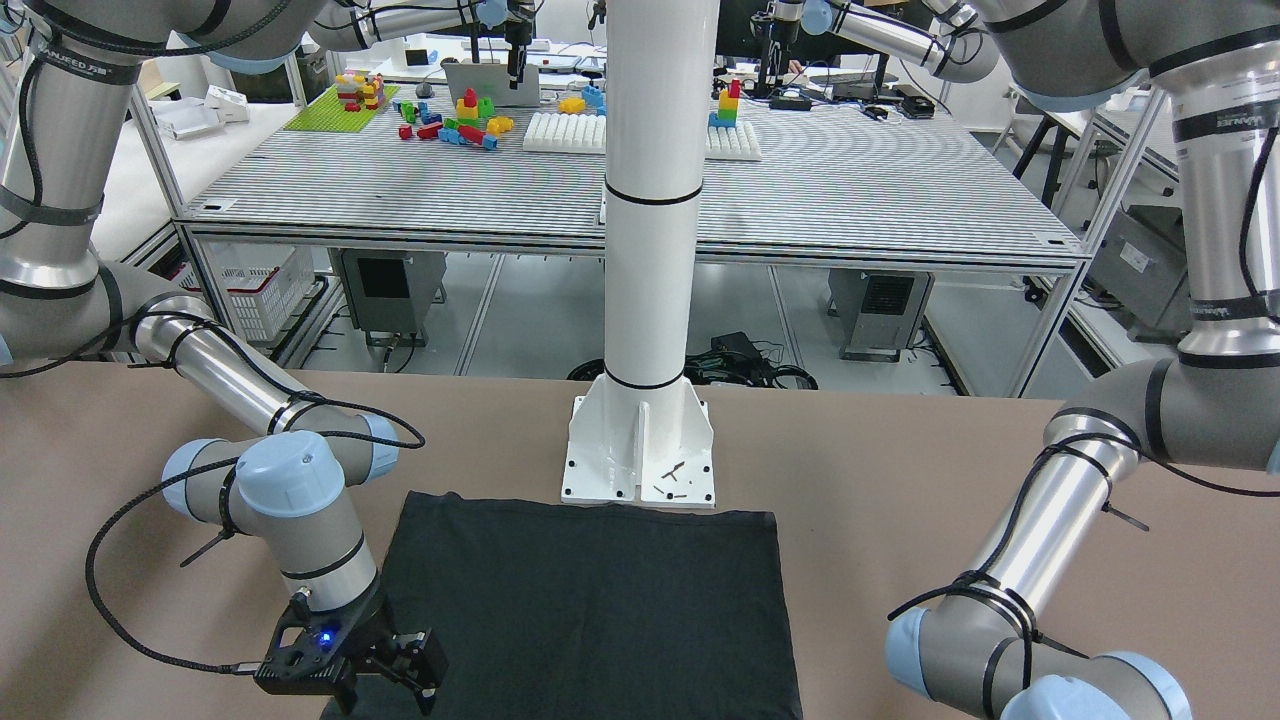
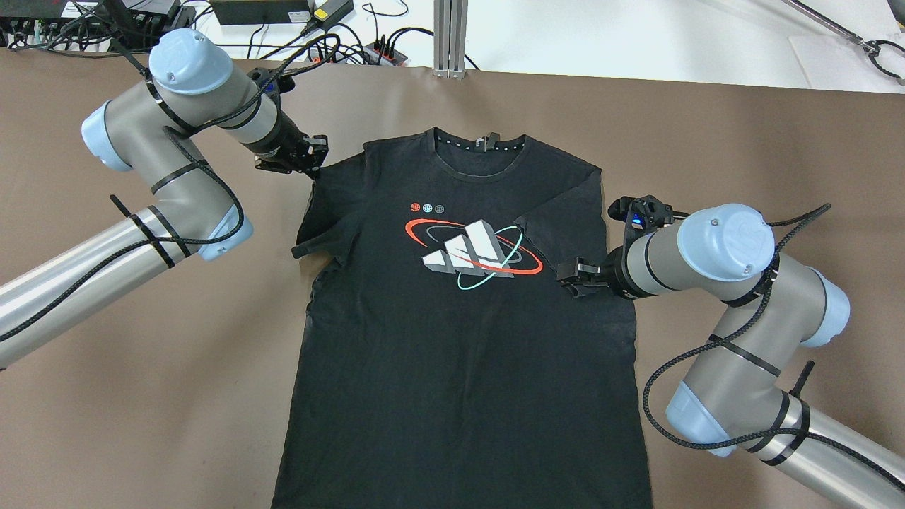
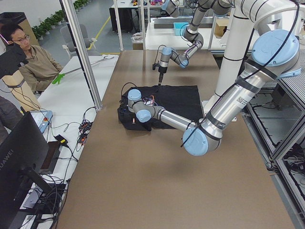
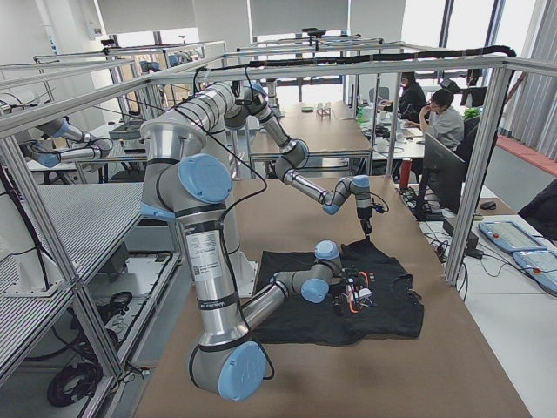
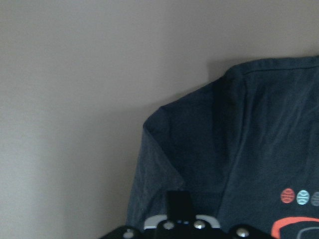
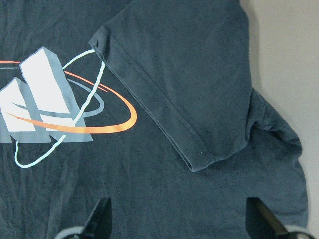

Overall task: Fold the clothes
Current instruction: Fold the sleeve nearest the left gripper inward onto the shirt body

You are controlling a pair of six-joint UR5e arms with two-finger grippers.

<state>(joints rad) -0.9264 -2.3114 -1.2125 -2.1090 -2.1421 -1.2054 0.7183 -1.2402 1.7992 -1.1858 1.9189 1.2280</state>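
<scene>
Working on a black T-shirt (image 2: 452,367) lying flat, print up, on the brown table (image 2: 141,396), filling the centre and bottom of the overhead frame, collar toward the top. Showing one sleeve (image 2: 558,212) doubled inward at right centre, its corner overlapping the printed logo (image 2: 470,247). Holding the right gripper (image 2: 574,272) just below that sleeve, fingers (image 6: 102,214) spread wide above the cloth. Poising the left gripper (image 2: 311,152) at upper left, at the shirt's shoulder edge, seemingly pressed together; not showing whether it is pinching fabric.
</scene>
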